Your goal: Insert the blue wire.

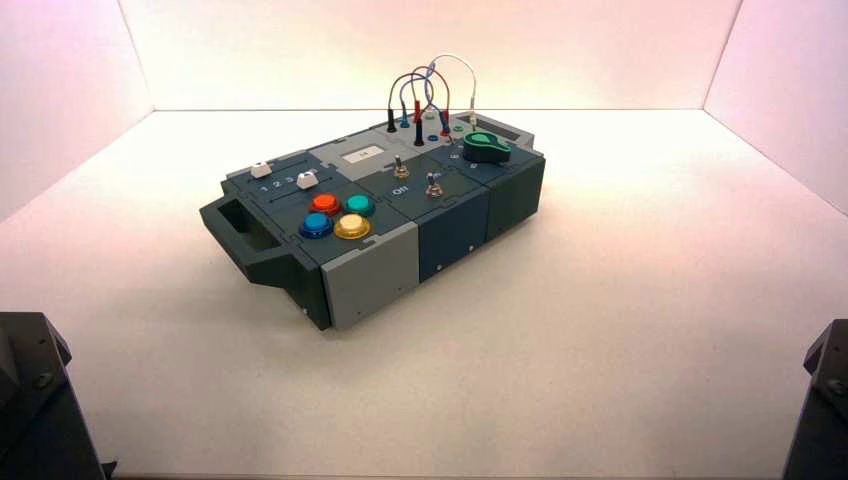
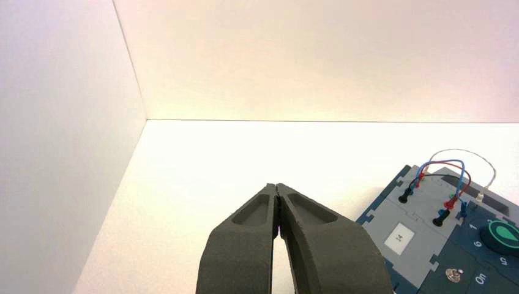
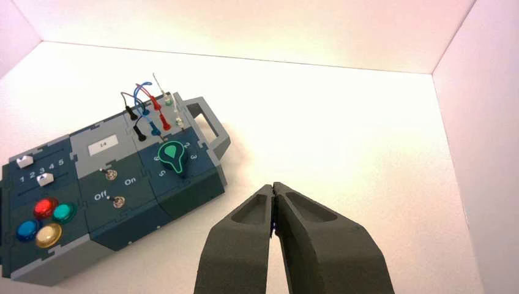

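The blue wire (image 3: 143, 85) arches over the far end of the box (image 1: 384, 262), between the red and black cables. One of its blue plug ends stands upright in the socket rows, beside a black plug, and one (image 3: 156, 129) hangs loose nearer the green knob (image 3: 173, 155). The left wrist view also shows the blue wire (image 2: 450, 162). My left gripper (image 2: 277, 187) hangs shut and empty, well short of the box's left side. My right gripper (image 3: 272, 185) is shut and empty too, off the box's right side. The high view shows only the two arms' bases, at its near corners.
The box also carries red, teal, blue and yellow buttons (image 1: 339, 215), two toggle switches (image 1: 434, 184), white sliders (image 1: 307, 180) and a handle (image 1: 243, 232) at its near end. White walls close in the floor on the left, right and far sides.
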`<action>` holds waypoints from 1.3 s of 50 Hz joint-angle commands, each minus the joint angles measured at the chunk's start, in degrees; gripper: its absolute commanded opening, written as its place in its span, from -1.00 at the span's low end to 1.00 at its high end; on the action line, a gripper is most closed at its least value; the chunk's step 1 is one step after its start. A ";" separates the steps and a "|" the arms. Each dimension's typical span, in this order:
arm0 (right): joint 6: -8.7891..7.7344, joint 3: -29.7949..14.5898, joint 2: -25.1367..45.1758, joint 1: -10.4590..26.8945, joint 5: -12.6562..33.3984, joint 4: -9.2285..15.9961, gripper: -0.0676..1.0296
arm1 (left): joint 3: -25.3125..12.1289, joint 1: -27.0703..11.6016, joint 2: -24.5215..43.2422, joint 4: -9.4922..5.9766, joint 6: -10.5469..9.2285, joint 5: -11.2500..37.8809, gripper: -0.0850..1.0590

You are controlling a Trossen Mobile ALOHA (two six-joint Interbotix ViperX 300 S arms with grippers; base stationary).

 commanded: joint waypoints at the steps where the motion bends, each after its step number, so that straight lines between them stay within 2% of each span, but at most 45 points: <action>1: 0.09 -0.70 0.79 0.09 -0.18 0.26 -0.92 | -0.62 0.09 0.44 -0.09 -0.09 -0.70 -0.91; 26: 0.09 -0.97 3.52 0.53 -0.18 0.79 -0.92 | -0.44 0.18 0.53 -0.09 -0.09 -0.88 -0.91; 33: 0.00 -1.14 3.69 3.08 -0.53 1.14 -0.92 | -0.44 0.18 0.62 -0.09 -0.09 -0.88 -0.91; 42: -0.26 -1.85 5.19 8.79 -1.58 1.32 -0.90 | -0.53 0.09 0.88 -0.09 -0.09 -1.05 -0.91; 56: -0.26 -6.59 15.47 14.59 -1.93 4.31 -0.55 | -0.88 0.00 1.58 -0.53 -0.09 -0.62 -0.91; 60: -0.26 -8.44 18.72 15.73 -2.02 4.39 -0.46 | -1.05 -0.09 1.49 -0.53 -0.09 -0.26 -0.91; 65: -0.53 -10.90 23.64 16.79 -2.20 4.48 -0.45 | -1.23 -0.09 0.97 -0.53 -0.09 0.00 -0.91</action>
